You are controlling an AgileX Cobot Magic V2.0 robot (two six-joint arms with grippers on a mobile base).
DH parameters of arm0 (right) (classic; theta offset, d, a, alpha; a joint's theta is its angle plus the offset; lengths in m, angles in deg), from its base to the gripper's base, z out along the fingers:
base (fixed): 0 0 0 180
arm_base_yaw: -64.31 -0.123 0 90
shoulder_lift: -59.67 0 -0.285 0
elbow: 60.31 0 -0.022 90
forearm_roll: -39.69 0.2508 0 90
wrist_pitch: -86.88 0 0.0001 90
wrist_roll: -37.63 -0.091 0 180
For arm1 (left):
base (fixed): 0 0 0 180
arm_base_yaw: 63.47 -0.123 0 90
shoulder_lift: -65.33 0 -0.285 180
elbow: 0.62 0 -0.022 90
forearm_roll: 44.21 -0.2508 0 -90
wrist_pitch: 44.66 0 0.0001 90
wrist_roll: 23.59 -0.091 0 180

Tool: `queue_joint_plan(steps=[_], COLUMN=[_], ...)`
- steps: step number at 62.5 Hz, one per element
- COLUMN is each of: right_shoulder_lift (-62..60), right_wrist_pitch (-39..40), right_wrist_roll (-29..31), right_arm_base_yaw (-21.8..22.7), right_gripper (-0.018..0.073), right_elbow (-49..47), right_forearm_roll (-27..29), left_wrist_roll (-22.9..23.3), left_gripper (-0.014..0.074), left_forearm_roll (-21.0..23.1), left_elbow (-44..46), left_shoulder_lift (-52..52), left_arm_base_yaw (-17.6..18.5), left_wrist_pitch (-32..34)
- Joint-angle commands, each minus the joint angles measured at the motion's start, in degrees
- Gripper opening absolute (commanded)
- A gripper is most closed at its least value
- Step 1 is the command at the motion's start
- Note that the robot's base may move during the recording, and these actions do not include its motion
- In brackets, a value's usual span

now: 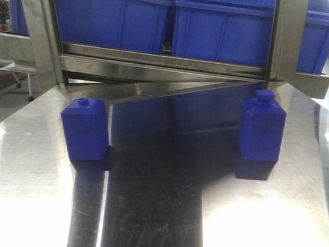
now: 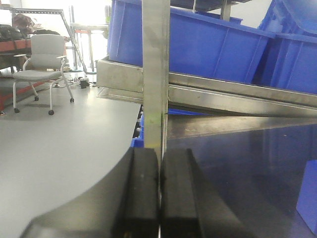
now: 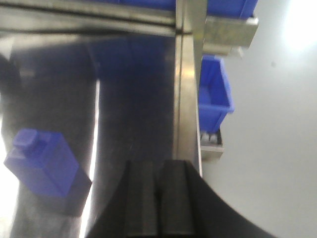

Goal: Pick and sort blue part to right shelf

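Tall deep-blue plastic bottle-shaped part [image 1: 262, 131] sits upright on the right side of the shiny steel counter [image 1: 169, 206]. Left end effector [image 2: 159, 166] and right end effector [image 3: 159, 173] both pinched closed, holding nothing.

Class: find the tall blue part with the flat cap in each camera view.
Front: blue part stands right of centre.
Left wrist: not recognisable; only a blue sliver at the right edge.
Right wrist: lower left, probably it.
Shared landmark: the blue bins.
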Motion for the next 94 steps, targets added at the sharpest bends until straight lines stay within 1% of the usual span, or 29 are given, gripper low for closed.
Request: queue_joint_plan(steps=[1,3,7,11,15,26,30,39,42,49,55,64,94], right_shoulder_lift=[4.7,6.7,10.0,13.3,17.0,28.1,32.9,42.1,45.0,51.2,55.1,58.9,64.0], right_wrist_pitch=[2.1,1.6,0.1,-1.9,-5.1,-20.2,-25.5,-36.1,-39.2,-44.2,-46.4,-46.6,-44.0], right_wrist_roll=[-2.4,-3.1,-4.4,-5.9,-7.4,-14.2,-17.7,-26.4,-27.3,-27.3,-27.3,-27.3,-27.0], right_arm_base_yaw=[-2.0,-2.9,-4.6,-6.1,-8.4,-14.7,-16.0,-17.3,-18.0,-20.0,-21.6,-22.9,-22.4], right_gripper=[0.0284,0.0372,0.0515,0.0607,0.0594,0.0587,0.0587,0.0587,0.0587,0.0587,0.0587,0.0587,0.0587], right_elbow=[-4.1,-5.1,-7.4,-9.6,-12.5,-23.5,-28.3,-38.8,-42.2,-49.2,-53.6,-56.5,-57.0], right_forearm_roll=[-1.8,-1.8,-1.8,-1.8,-1.9,-1.9,-1.9,-1.9,-1.9,-1.9,-1.9,-1.9,-1.3], left_wrist_roll=[0.4,0.4,0.4,0.4,0.4,0.4,0.4,0.4,0.4,0.4,0.4,0.4,0.4], left_gripper=[0.0123,0.0123,0.0123,0.0123,0.0123,0.0123,0.0123,0.0123,0.0123,0.0123,0.0123,0.0123,0.0123], left_forearm_roll=[0.5,0.5,0.5,0.5,0.5,0.5,0.5,0.5,0.5,0.5,0.5,0.5,0.5], left_elbow=[-1.4,-1.4,-1.4,-1.4,-1.4,-1.4,-1.4,-1.4,-1.4,-1.4,-1.4,-1.4,-1.4], left_shoulder_lift=[-1.2,-1.2,-1.2,-1.2,-1.2,-1.2,-1.2,-1.2,-1.2,-1.2,-1.2,-1.2,-1.2], left_arm_base_yaw=[0.3,0.3,0.3,0.3,0.3,0.3,0.3,0.3,0.3,0.3,0.3,0.3,0.3], left_wrist_pitch=[5.3,5.3,5.3,5.3,5.3,5.3,5.3,5.3,5.3,5.3,5.3,5.3,5.3])
